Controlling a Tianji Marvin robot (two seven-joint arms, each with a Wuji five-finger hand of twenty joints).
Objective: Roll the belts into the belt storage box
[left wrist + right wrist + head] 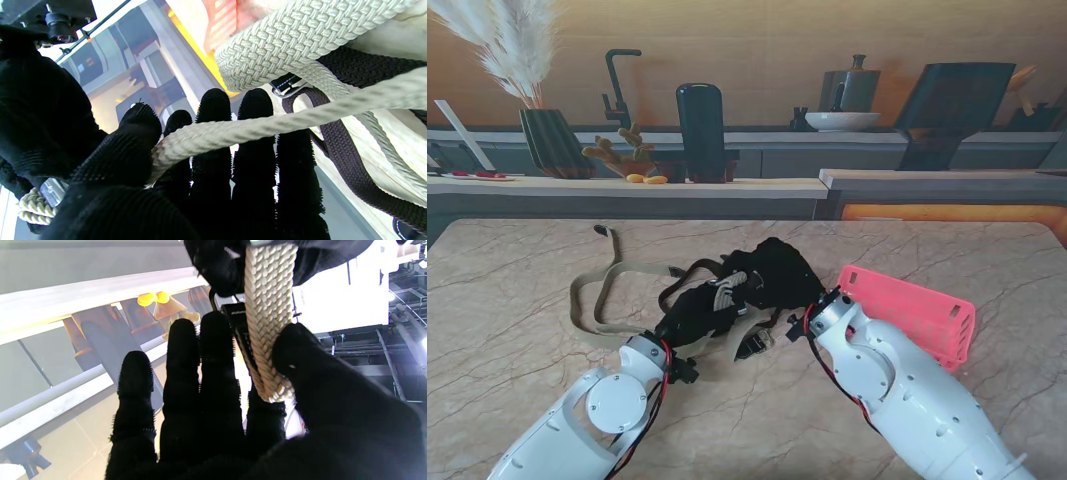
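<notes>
Stand view: high, looking down at the table (517, 340). Wrist views: close, looking along each hand's fingers; all three share the cream belt (597, 290).

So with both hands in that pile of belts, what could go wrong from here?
The cream belt held by the left hand crosses a dark belt, so pulling may drag both along. The right hand pinches only the cream belt's end against its thumb, so it might slip free. The cream belt's long loop trails away from the pink box and could snag.
</notes>
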